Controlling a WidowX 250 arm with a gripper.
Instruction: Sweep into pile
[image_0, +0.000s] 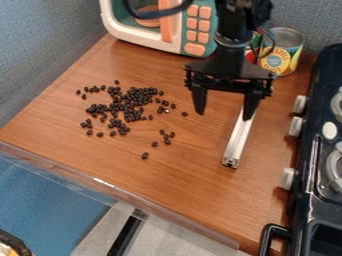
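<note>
See the gripper (224, 116) spread wide, empty; find the metal bar (237, 141) near three o'clock in view, beans (125, 103) toward ten. Pinch the likely light, stiff, slick bar across its middle; expect rolling beans.

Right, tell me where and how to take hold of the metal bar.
Likely best near the middle of the bar, from above, with one finger of the gripper down each long side: it lies flat and is long, straight and narrow.

A wooden countertop (200, 175) bears scattered black beans (130, 100), a silver metal bar (237, 142), a toy microwave (167, 25) and a tin can (286, 54).
</note>
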